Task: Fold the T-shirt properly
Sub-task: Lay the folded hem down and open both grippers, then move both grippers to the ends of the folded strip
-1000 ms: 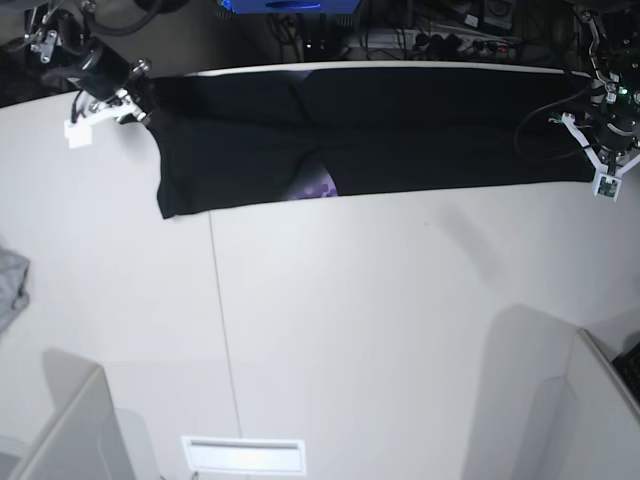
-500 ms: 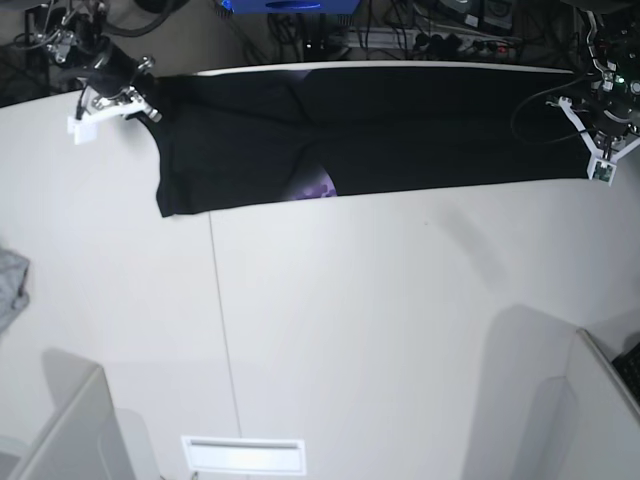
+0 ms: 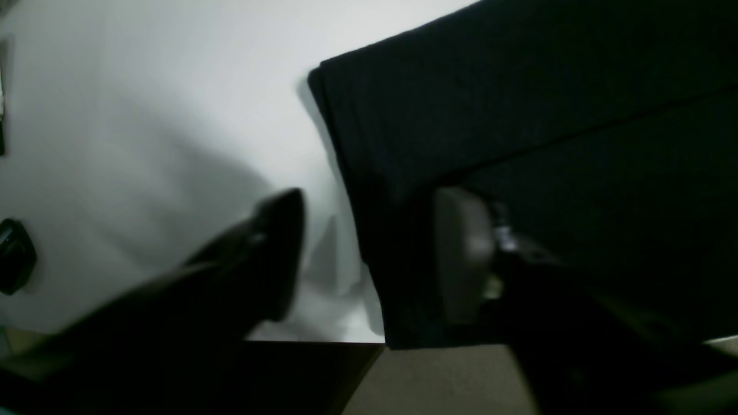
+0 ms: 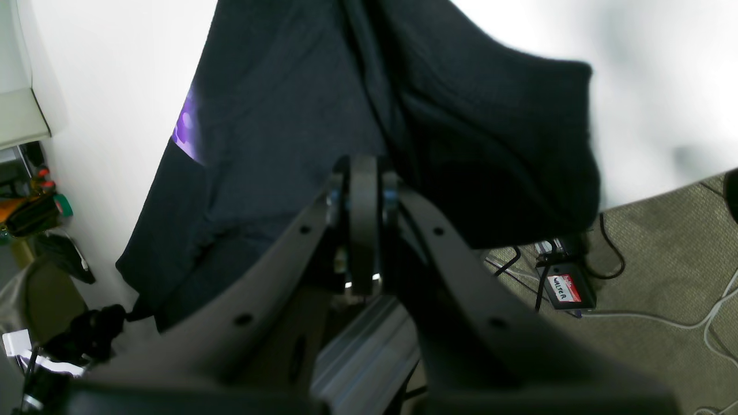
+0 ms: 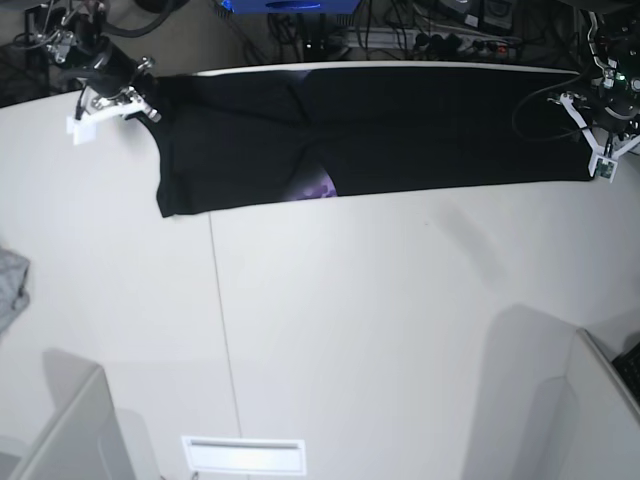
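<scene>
- Since a second ago, the left end effector [image 3: 369,253] has let go: its jaws now stand wide apart, one finger [image 3: 277,248] over the white surface [image 5: 400,340], the other above the T-shirt [image 5: 370,135], with the cloth's edge lying between them, ungripped.
- In the base view the left end effector [image 5: 603,150] has also shifted a little toward the far edge of the surface.
- The right end effector [image 4: 363,225] has its jaws pressed together; in its wrist view the shirt bunches right at the fingertips, so it appears to grip the cloth, though the contact itself is hidden.
- In the base view the right end effector [image 5: 112,98] sits at the band's other end, by the far corner of the surface.
- The T-shirt lies as a long dark band along the far edge of the surface, folded lengthwise, with a bit of purple print [image 5: 318,186] peeping out at its near edge.
- A grey scrap [image 5: 10,285] lies well apart, at the surface's side edge.
- Judging by this, the lengthwise fold is laid and the release is under way.
- Next, I judge, the right end effector must open too; then both should lift clear without dragging the cloth and regrip the ends for a crosswise fold.
</scene>
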`<act>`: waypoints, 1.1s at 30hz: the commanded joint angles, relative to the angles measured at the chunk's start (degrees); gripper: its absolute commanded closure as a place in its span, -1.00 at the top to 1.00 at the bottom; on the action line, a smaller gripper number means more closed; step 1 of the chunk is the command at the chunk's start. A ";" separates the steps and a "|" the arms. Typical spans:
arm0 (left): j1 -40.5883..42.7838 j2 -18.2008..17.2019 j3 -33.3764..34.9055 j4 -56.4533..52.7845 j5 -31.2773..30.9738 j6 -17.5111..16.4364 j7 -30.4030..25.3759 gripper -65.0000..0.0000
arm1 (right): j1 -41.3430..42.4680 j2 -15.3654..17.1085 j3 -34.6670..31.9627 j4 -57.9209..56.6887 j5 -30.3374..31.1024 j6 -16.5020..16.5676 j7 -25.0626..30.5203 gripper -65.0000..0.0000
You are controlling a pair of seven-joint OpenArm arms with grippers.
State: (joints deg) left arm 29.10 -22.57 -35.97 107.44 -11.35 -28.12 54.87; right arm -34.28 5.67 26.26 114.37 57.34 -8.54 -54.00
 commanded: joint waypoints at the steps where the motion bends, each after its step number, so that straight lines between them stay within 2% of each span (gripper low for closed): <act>1: 0.13 -1.04 -0.65 2.14 0.15 0.21 -0.50 0.32 | 0.30 0.70 0.24 0.93 0.72 0.49 0.68 -1.00; 3: 0.13 -0.16 -0.83 3.55 -0.21 0.21 -0.50 0.35 | 1.01 0.88 0.07 1.02 0.64 0.58 0.68 -1.00; 5: -0.31 1.60 -2.85 4.08 -0.29 0.21 -0.67 0.36 | 2.06 2.37 -0.72 1.11 0.20 0.75 0.59 -1.00; 8: -2.16 4.68 -5.40 3.90 -0.21 0.21 -0.76 0.29 | 4.00 5.01 -5.03 1.19 -2.62 4.01 0.68 -1.00; 10: -3.12 6.00 -5.48 3.64 0.23 0.12 -0.76 -0.02 | 5.40 5.98 -7.58 1.02 -4.73 6.29 0.68 -1.00; 11: -3.39 6.44 -5.40 3.29 0.23 0.12 -0.76 -0.31 | 6.28 6.15 -9.07 1.02 -6.57 6.91 0.68 -1.00; 13: -3.74 7.31 -5.22 2.32 0.23 0.12 -0.76 -1.00 | 7.87 6.15 -12.33 1.02 -11.50 6.91 0.68 -1.00; 18: -5.06 8.72 -5.13 -2.34 0.23 0.38 -0.85 -1.00 | 10.77 5.98 -22.61 1.02 -27.94 6.91 1.21 -1.00; 21: -5.85 8.72 -5.13 -6.56 0.23 0.38 -1.73 -1.00 | 11.12 4.92 -27.54 0.84 -38.57 6.91 6.13 -1.00; 24: -6.03 8.72 -5.13 -8.58 0.23 0.38 -5.51 -1.00 | 12.96 3.34 -28.68 0.67 -46.22 6.91 10.35 -1.00; 33: -6.03 8.72 -5.13 -9.11 0.23 0.38 -5.95 -1.00 | 23.95 2.99 -28.24 -13.31 -47.80 6.91 9.21 -1.00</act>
State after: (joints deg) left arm 22.85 -12.95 -40.71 97.67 -10.94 -28.32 49.47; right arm -11.14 8.29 -2.24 99.81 9.82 -1.63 -45.87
